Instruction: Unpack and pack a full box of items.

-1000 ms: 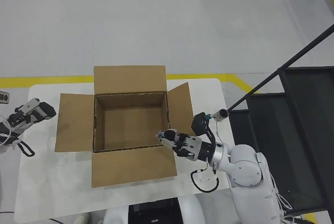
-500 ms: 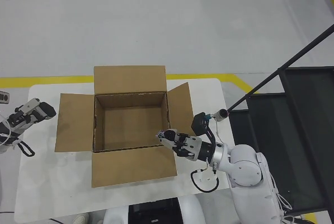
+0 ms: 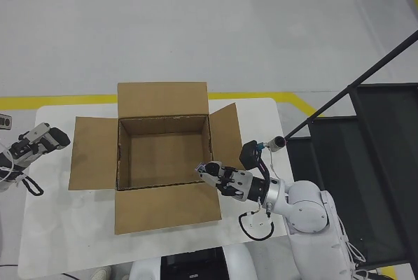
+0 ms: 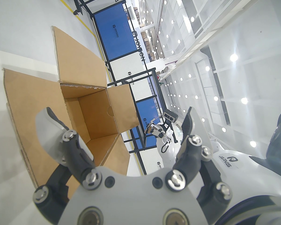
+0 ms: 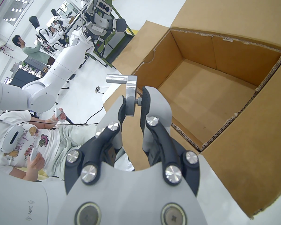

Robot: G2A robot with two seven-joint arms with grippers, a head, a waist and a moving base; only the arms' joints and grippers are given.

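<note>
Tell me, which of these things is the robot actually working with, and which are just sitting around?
Part of the job:
open brown cardboard box, empty inside
small silver metal part, pinched in the right gripper by the box's rim
left gripper, open, on the box's other side

Just around:
white table under the box
black metal steps
yellow floor line

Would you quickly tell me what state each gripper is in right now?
Left gripper: open, holding nothing.
Right gripper: closed on a small metal part.
</note>
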